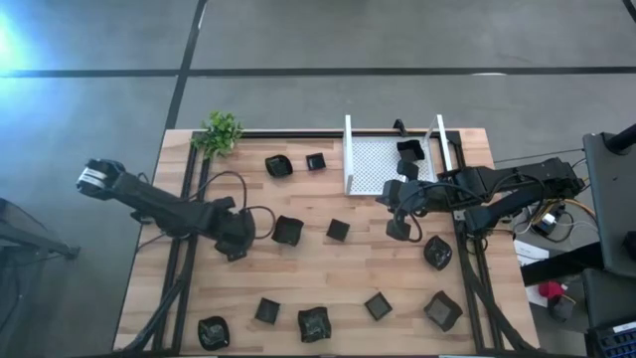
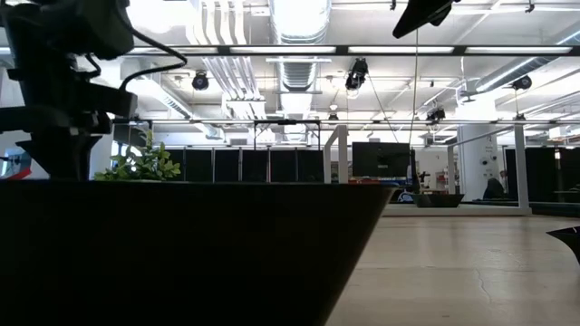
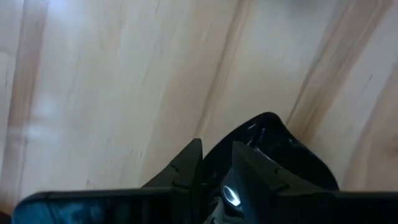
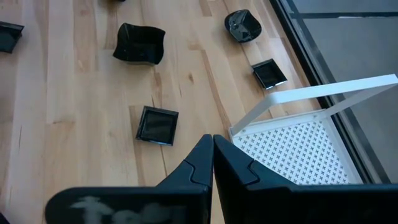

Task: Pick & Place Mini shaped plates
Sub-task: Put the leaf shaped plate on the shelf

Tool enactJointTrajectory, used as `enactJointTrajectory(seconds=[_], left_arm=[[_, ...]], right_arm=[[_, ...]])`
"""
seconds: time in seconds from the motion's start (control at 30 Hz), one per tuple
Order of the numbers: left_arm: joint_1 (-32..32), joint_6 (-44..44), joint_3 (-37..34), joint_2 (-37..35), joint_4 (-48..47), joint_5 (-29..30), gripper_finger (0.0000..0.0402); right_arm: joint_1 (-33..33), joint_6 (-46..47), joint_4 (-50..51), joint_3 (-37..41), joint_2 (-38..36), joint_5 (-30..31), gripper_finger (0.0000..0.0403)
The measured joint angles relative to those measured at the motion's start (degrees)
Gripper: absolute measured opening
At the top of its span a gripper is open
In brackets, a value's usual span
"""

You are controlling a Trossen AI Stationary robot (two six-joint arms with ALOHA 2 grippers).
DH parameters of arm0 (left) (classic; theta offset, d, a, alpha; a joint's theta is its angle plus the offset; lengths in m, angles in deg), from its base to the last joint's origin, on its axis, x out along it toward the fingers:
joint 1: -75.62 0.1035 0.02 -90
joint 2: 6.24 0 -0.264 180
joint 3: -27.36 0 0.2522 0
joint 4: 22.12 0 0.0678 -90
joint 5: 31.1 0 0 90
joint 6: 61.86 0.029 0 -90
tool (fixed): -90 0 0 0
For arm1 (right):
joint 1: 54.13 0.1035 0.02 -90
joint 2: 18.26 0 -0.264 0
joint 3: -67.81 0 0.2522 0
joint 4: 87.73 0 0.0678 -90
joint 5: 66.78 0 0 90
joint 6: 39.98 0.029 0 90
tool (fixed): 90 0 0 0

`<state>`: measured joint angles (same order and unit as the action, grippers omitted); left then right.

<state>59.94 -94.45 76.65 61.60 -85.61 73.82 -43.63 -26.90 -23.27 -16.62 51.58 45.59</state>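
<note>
Several small black glossy mini plates lie scattered flat on the wooden table, for instance one (image 1: 286, 231) just right of my left gripper (image 1: 238, 242) and a square one (image 4: 157, 124). One more (image 1: 408, 159) rests inside the white mesh tray (image 1: 373, 159). My left gripper (image 3: 216, 163) is low over the table at centre left, its fingers nearly together with a dark plate (image 3: 283, 146) beyond them. My right gripper (image 4: 212, 148) is shut and holds nothing. It hovers by the tray's near-left corner (image 4: 249, 127). My left gripper is near a black mini plate, coming down at a slant close to the table. Its own fingers (image 3: 186, 168) hide the place where they would meet the rim, so whether they hold it cannot be told. Whether the plate is lifted or lies on the wood cannot be told either.
A small green plant (image 1: 221, 131) stands at the table's far left corner. The tray's upright white walls (image 4: 323, 93) rise beside my right gripper. More plates lie along the near edge (image 1: 313, 323); one looms dark right before the low camera (image 2: 181, 254). Bare wood (image 1: 338, 273) stretches across the table's middle.
</note>
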Motion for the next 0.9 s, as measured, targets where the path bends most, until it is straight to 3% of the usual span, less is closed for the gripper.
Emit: enactJointTrajectory(seconds=[0.2, 0.9], left_arm=[[1.1, 4.4, 0.0, 1.1, 0.1, -0.9, 0.0082], [2.2, 5.6, -0.3, 4.5, 2.0, -1.5, 0.0082]], right_arm=[[0.0, -0.2, 0.0, 0.0, 0.0, 0.0, 0.0008], [0.0, -0.2, 0.1, 0.0, 0.0, 0.0, 0.0008]])
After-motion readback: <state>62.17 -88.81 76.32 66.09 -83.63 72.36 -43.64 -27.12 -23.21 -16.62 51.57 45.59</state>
